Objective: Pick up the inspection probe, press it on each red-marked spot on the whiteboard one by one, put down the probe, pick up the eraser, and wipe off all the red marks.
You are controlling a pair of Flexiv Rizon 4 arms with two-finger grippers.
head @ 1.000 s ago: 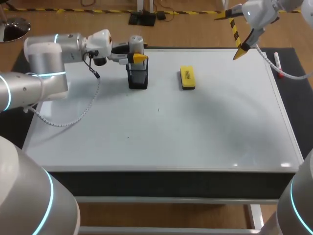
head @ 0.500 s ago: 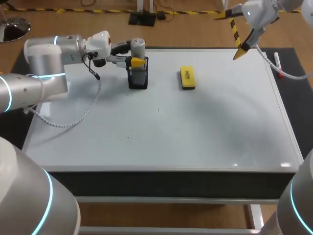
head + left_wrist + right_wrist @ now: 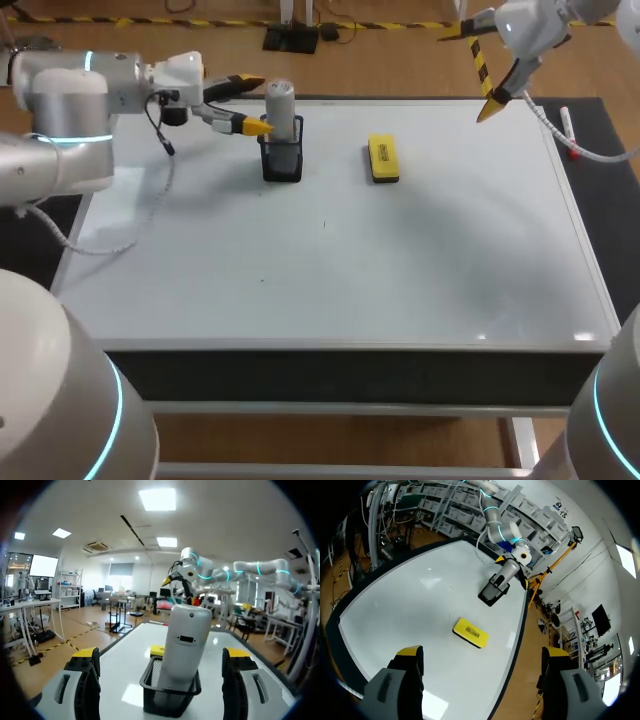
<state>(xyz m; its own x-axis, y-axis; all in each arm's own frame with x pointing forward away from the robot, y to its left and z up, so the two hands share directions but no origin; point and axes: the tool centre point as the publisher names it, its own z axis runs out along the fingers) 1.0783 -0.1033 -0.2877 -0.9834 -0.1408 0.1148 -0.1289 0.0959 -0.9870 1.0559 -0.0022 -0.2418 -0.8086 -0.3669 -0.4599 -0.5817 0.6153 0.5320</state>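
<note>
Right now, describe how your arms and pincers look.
My left arm and right arm: rounded silver-white links with glowing cyan joint rings, a white cable trailing from each wrist. My left pincer and right pincer: two grey fingers each, tipped bright yellow.

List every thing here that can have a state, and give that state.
inspection probe: upright in holder, not gripped.
holder: upright on the whiteboard, holding the probe.
left gripper: open, beside the probe, not touching.
right gripper: open, empty, raised above the whiteboard's far edge.
eraser: flat on the whiteboard, untouched.
</note>
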